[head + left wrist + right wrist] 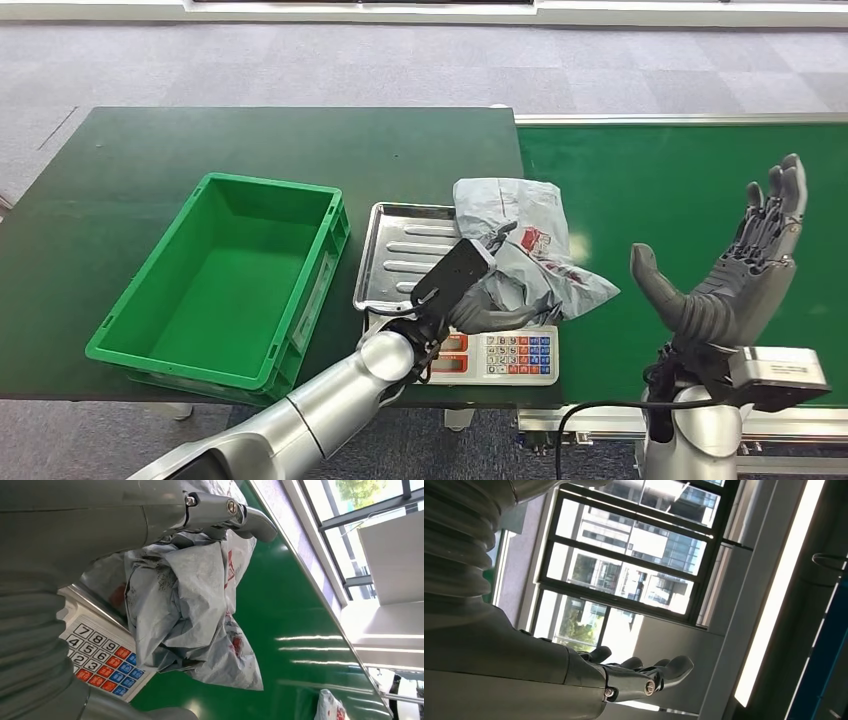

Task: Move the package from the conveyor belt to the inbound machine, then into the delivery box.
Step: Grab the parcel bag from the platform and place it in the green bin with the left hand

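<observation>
The package [530, 245], a crumpled grey poly mailer with red print, lies partly on the steel tray of the inbound machine [400, 250] and partly over the edge of the conveyor belt [690, 200], with the left hand's fingers open at its near, bunched end. To the left of those fingers, well apart, stands the delivery box [225, 280], a green crate with its open top facing up. The left hand [480, 300] reaches for the bag from the side; in the left wrist view the fingers reach over the top of the film and the loose tail of the bag hangs below the fingers, just above the keypad [102, 657].

Judging from this, the step in hand is taking hold of the package. The film is slack, so the grip should hold the bunched part firmly. Lift high enough that the hanging tail clears the tray rim and the crate wall, move across, and release only once the fingers are well inside the walls.

To the right, the right hand [745, 270] is raised over the belt, fingers spread and holding nothing; it should stay out of the way
</observation>
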